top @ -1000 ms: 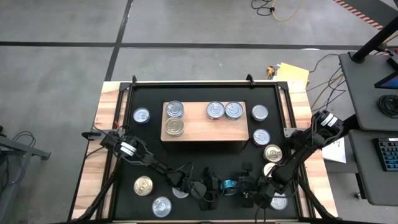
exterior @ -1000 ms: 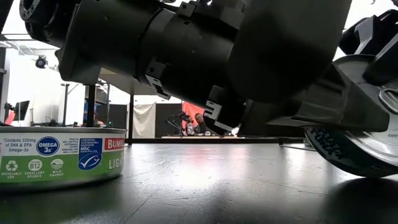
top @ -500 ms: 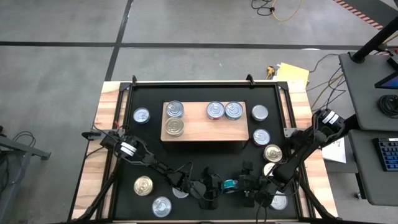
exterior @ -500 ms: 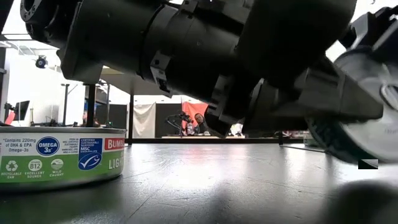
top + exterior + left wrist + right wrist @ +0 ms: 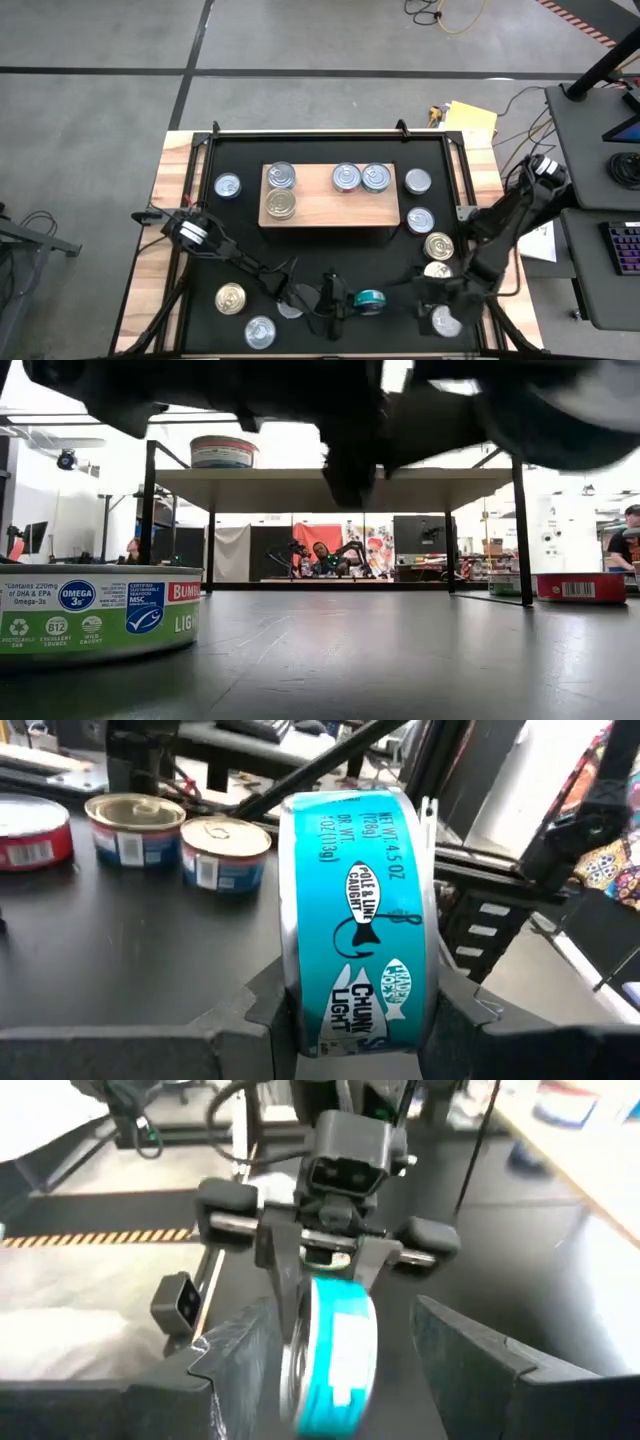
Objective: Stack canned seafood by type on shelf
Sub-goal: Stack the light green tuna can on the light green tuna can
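Glossy teal-label metal can point(image 5: 358, 920); light-wood shelf point(image 5: 328, 205); matt black mat point(image 5: 330, 255).

- Shelf point(image 5: 325, 207): one light-wood board.
- Tins on the shelf: four, namely two at the left end point(image 5: 281, 176) point(image 5: 281, 204) and two touching side by side right of centre point(image 5: 347, 177) point(image 5: 376, 177).
- Tins on the counter point(image 5: 240, 230): nine visible (one partly hidden under the left arm): one left of the shelf point(image 5: 227, 185), four down the right side point(image 5: 418, 181) point(image 5: 421, 220) point(image 5: 439, 246) point(image 5: 436, 271), two at front left point(image 5: 230, 298) point(image 5: 260, 331), one at front right point(image 5: 445, 322), one partly hidden point(image 5: 290, 305).
- Teal-labelled tin point(image 5: 369, 299): one, clamped in the left claw point(image 5: 352, 300).
- Arms: two; the right claw point(image 5: 428, 297) sits beside the teal tin.
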`<move>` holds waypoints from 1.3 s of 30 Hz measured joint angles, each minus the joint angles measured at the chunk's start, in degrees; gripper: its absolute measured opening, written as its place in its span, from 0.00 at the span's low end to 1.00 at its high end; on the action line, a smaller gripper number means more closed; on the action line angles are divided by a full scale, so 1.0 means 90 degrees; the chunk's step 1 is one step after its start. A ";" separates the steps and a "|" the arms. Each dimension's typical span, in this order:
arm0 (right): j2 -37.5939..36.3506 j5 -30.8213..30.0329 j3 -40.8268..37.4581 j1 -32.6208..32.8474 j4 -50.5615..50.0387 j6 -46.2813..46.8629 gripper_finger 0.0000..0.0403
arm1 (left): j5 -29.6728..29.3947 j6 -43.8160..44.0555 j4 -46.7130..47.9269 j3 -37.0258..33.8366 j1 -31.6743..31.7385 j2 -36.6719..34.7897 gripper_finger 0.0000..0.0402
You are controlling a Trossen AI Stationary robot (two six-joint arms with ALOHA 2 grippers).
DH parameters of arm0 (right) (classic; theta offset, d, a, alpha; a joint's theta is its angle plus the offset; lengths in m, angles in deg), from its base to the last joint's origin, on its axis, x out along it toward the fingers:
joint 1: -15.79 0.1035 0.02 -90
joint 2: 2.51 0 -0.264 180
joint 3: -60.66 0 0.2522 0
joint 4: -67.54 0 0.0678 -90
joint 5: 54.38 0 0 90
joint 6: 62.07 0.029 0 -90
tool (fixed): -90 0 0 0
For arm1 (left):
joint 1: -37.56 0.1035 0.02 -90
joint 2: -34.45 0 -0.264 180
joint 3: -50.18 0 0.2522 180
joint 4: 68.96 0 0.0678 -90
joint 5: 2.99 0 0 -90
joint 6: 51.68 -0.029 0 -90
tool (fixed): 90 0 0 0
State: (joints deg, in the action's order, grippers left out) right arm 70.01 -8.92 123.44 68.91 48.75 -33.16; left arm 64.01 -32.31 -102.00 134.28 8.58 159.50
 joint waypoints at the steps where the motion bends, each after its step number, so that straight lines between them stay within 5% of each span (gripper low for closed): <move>1: -0.0011 -0.0206 0.0000 0.0113 -0.0002 -0.0053 0.57 | 0.0001 -0.0046 -0.0289 -0.0173 -0.0017 -0.0109 0.31; 6: 0.0152 -0.0955 0.0000 0.0436 0.0091 -0.0431 0.57 | -0.0002 0.0219 -0.2623 -0.1279 -0.0047 -0.0578 0.31; 11: 0.0463 -0.1073 0.0149 0.0445 0.0412 -0.1396 0.56 | 0.0000 0.2098 -0.4631 -0.2135 -0.0039 -0.0589 0.31; 16: 0.1050 -0.1412 0.0918 0.0445 0.0410 -0.3139 0.53 | 0.0119 0.3327 -0.4607 -0.2398 -0.0038 -0.0580 0.31; 22: 0.2061 -0.1674 0.2017 0.0442 0.0190 -0.6417 0.51 | 0.0133 0.4634 -0.4798 -0.2365 -0.0042 -0.0580 0.31; 28: 0.3079 -0.3747 0.2783 0.0379 0.0095 -0.8559 0.52 | 0.0136 0.5739 -0.4624 -0.2367 -0.0084 -0.0580 0.31; 39: 0.3724 -0.4051 0.3166 0.0067 0.0057 -0.8771 0.64 | 0.0055 0.5962 -0.4641 -0.2367 -0.0107 -0.0582 0.31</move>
State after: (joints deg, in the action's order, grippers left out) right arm 103.53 -45.38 151.93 69.51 49.26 -112.10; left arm 64.51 21.34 -143.77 112.98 7.62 154.26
